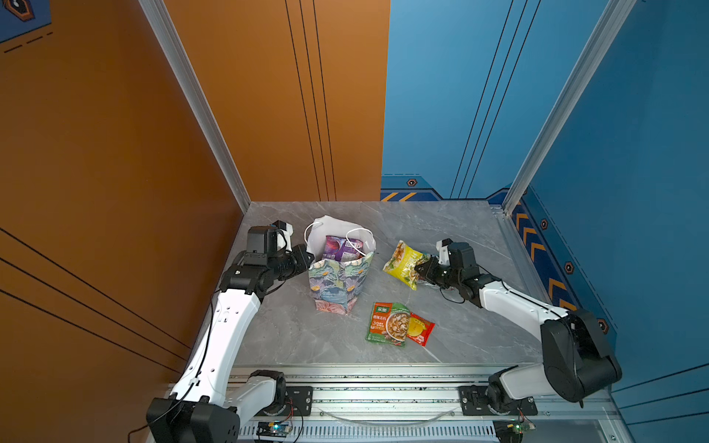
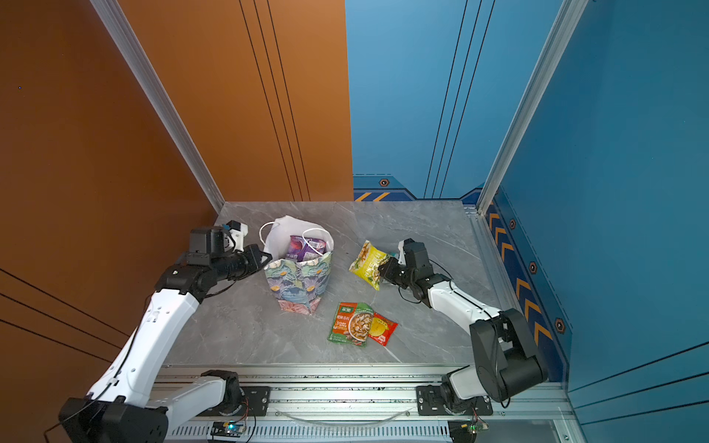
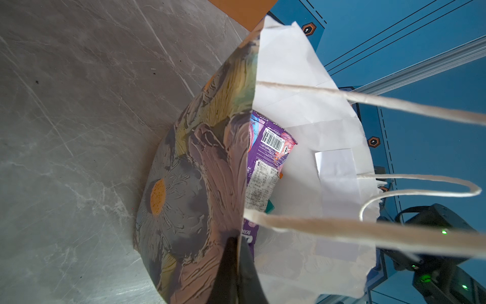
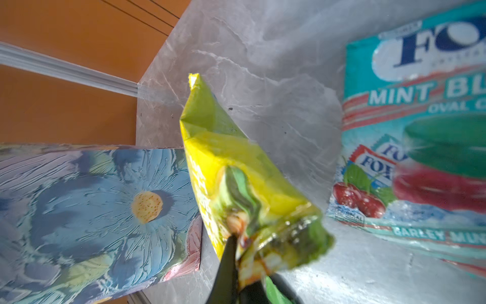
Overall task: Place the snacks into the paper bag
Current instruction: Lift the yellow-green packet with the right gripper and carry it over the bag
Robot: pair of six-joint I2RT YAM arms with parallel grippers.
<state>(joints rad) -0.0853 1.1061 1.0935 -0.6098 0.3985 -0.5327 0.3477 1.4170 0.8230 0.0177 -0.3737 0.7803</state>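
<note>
The floral paper bag (image 1: pixel 341 285) (image 2: pixel 299 285) stands upright and open at the table's middle left. My left gripper (image 1: pixel 309 261) (image 2: pixel 266 257) (image 3: pixel 238 252) is shut on the bag's left rim, one finger outside and one inside. A purple packet (image 1: pixel 339 247) (image 3: pixel 268 152) stands inside the bag. My right gripper (image 1: pixel 419 268) (image 2: pixel 381 271) (image 4: pixel 238 250) is shut on one end of a yellow-green packet (image 1: pixel 403 261) (image 4: pixel 236 163), right of the bag. A teal FOX'S packet (image 4: pixel 420 131) lies flat close beside that gripper. A green-orange sachet (image 1: pixel 387 324) and a red sachet (image 1: pixel 420 328) lie in front.
The grey marble table (image 1: pixel 441 230) is walled by an orange panel (image 1: pixel 115 153) on the left and blue panels (image 1: pixel 633 191) behind and on the right. An aluminium rail (image 1: pixel 383 387) with both arm bases runs along the front edge.
</note>
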